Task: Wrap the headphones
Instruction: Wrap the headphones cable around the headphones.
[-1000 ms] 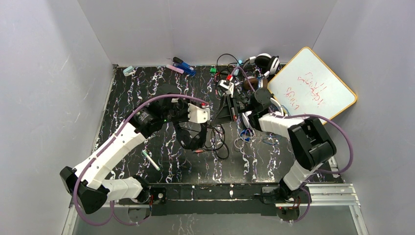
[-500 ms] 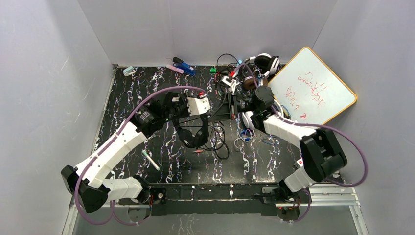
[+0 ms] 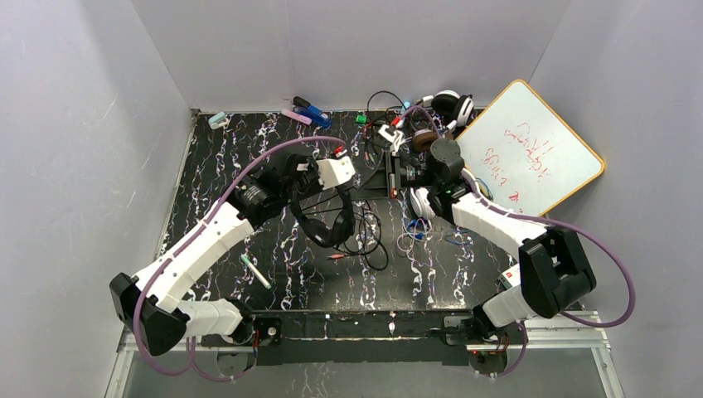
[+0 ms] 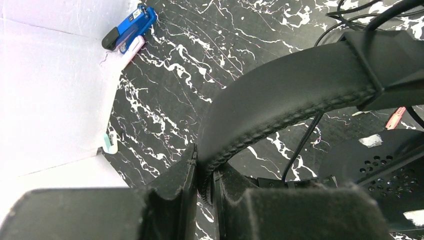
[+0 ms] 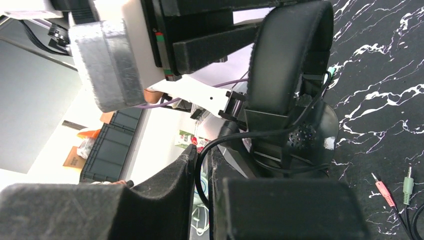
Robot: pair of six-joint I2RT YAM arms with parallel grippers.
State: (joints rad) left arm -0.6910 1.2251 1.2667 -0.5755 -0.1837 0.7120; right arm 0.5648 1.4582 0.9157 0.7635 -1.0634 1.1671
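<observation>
My left pincer [image 4: 204,171] is clenched on the padded band of the black headphones [image 3: 325,234], held over the desk's middle. Their long axis runs far to near, the band's curve toward the far edge and its open side toward the near edge. My right pincer [image 5: 202,162], nearer the far right corner, pinches their thin cord [image 5: 235,135].

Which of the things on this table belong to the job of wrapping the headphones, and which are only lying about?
For the job:
- black headphones, held by the left gripper
- their cord, pinched by the right gripper

Lying about:
- white headset
- brown-cupped headset
- whiteboard
- blue stapler
- pen
</observation>
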